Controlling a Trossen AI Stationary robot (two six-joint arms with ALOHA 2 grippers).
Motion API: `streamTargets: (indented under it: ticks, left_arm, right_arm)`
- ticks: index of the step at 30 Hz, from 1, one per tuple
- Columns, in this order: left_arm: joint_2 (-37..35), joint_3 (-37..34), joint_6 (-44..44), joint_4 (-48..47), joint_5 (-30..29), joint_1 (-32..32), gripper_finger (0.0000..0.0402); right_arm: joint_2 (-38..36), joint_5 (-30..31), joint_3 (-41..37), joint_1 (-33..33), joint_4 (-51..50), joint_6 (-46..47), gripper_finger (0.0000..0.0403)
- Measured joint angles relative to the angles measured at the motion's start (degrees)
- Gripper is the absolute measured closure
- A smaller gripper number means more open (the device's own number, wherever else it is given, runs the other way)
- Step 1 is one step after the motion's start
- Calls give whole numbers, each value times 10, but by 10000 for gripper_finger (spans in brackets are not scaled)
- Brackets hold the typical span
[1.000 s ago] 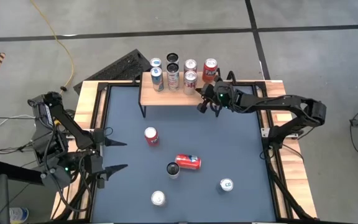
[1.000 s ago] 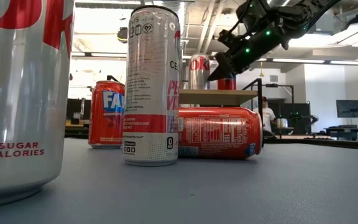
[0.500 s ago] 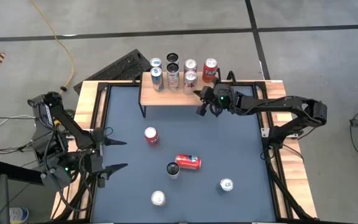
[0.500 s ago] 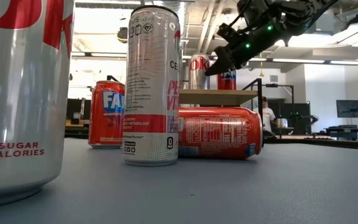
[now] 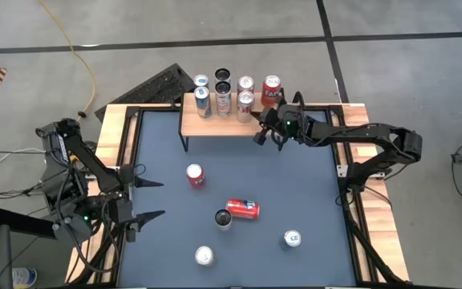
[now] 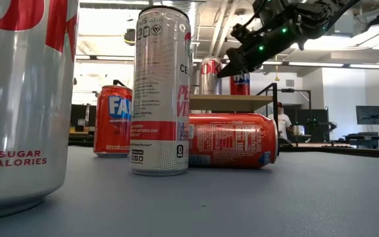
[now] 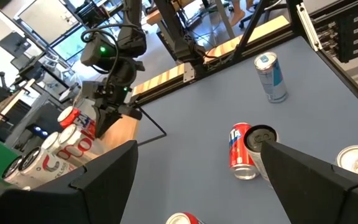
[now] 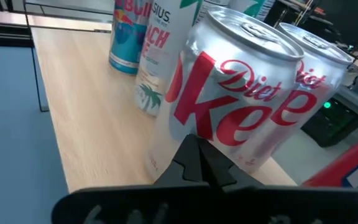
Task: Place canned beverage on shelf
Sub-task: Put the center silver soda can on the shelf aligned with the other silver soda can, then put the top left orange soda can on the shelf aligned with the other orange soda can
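On shelf [image 5: 215, 122]: "Diet Coke" can [image 8: 241, 93] | right pincer [image 5: 259, 138] closed, empty

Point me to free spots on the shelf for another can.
Shelf: the whole front strip is bare, as is the left end beside the blue can. Crowded along the back, where cans stand in two rows, and at the right end, where the shut right gripper hangs by the Diet Coke can.

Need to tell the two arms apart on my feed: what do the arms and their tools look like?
Both arms are dark, jointed links with black cabling alongside. The right tool ends in two slim pointed black fingers, with small green lights glowing on its wrist housing. The left tool has the same long tapered black fingers, and a green light near its base.
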Motion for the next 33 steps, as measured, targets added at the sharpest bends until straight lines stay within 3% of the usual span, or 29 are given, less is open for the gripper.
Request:
streamTargets:
  ticks: [12,17,25,28,33]
  left_arm:
    - [0,0,-6,0,0,0,72]
    - [0,0,-28,0,1,0,72]
    - [0,0,-50,0,5,0,72]
    - [0,0,-51,0,5,0,72]
    - [0,0,-77,0,-17,0,72]
  right_arm:
    - [0,1,0,2,0,0,403]
    - [-35,3,33,38,-82,0,403]
    - [-124,3,150,152,-341,61,403]
    - [-147,3,215,213,-398,120,403]
    - [-170,1,315,331,-453,127,403]
